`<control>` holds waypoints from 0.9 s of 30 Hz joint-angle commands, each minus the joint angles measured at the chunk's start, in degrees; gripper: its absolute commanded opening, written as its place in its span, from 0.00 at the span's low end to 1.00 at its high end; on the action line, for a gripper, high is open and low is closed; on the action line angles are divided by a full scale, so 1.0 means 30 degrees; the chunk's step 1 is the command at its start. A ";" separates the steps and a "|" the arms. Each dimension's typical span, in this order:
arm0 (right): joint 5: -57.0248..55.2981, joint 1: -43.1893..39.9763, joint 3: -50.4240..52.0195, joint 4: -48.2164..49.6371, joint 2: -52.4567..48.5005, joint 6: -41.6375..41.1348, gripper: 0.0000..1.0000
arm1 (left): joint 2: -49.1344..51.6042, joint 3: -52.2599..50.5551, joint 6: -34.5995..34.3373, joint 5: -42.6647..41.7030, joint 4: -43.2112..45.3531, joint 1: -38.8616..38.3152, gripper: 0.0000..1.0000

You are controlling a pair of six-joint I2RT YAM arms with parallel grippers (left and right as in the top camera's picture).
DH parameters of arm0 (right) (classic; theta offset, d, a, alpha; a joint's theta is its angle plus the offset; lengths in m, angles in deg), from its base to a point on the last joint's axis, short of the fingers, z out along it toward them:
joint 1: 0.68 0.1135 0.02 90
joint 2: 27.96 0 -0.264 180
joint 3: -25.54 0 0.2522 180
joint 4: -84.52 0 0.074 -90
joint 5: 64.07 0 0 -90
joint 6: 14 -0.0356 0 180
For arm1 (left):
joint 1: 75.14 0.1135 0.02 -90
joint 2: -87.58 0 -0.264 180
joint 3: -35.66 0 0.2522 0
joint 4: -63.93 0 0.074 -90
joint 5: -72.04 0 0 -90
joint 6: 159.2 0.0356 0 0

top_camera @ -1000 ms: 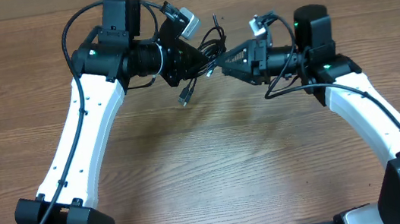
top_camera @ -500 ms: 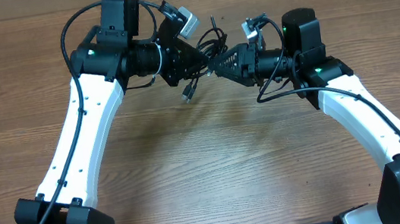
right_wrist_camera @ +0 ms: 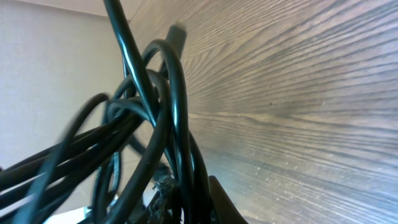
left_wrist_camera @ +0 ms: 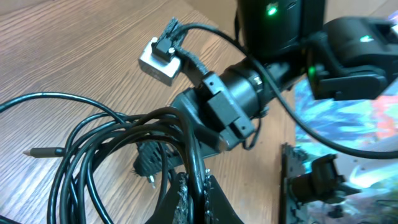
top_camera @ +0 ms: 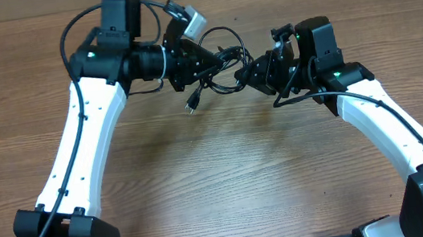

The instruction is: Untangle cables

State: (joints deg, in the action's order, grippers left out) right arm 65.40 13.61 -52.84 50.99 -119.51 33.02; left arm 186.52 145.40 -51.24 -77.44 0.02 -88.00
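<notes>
The cables (top_camera: 224,55) form a tangled black bundle hanging above the table between my two grippers. My left gripper (top_camera: 207,57) is shut on one strand of it; in the left wrist view that strand runs straight between the closed jaws (left_wrist_camera: 198,190), with loops of cables (left_wrist_camera: 124,127) spreading left. My right gripper (top_camera: 249,72) grips the bundle's right side. In the right wrist view several strands of the cables (right_wrist_camera: 165,99) are pinched at the right gripper (right_wrist_camera: 189,194). A small plug (top_camera: 192,104) dangles below the bundle. A two-pin plug (left_wrist_camera: 146,165) and a thin jack tip (left_wrist_camera: 43,151) show too.
The wooden table (top_camera: 226,173) lies under both arms. Its back edge runs along the top of the overhead view. The right arm's wrist camera (left_wrist_camera: 160,57) and body fill the upper part of the left wrist view.
My right gripper has pushed left into the bundle and closed on it. The left arm shifted slightly left, still holding. A wide loop has opened above the bundle.
</notes>
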 commanded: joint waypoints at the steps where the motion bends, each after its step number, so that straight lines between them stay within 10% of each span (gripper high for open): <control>1: -0.1814 -0.0051 -0.0342 -0.0182 0.0408 0.0437 0.10 | 0.0015 0.0401 -0.0080 -0.3264 0.0087 0.0765 0.04; 27: -0.2994 -0.0051 -0.0342 -0.2171 0.0408 0.0495 0.21 | 0.0015 0.0401 -0.0503 -0.7555 -0.0357 0.6929 0.04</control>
State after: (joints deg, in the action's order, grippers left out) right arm 63.04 14.50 -54.28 46.09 -118.11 34.17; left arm 187.24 145.40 -52.56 -94.58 -1.19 -71.43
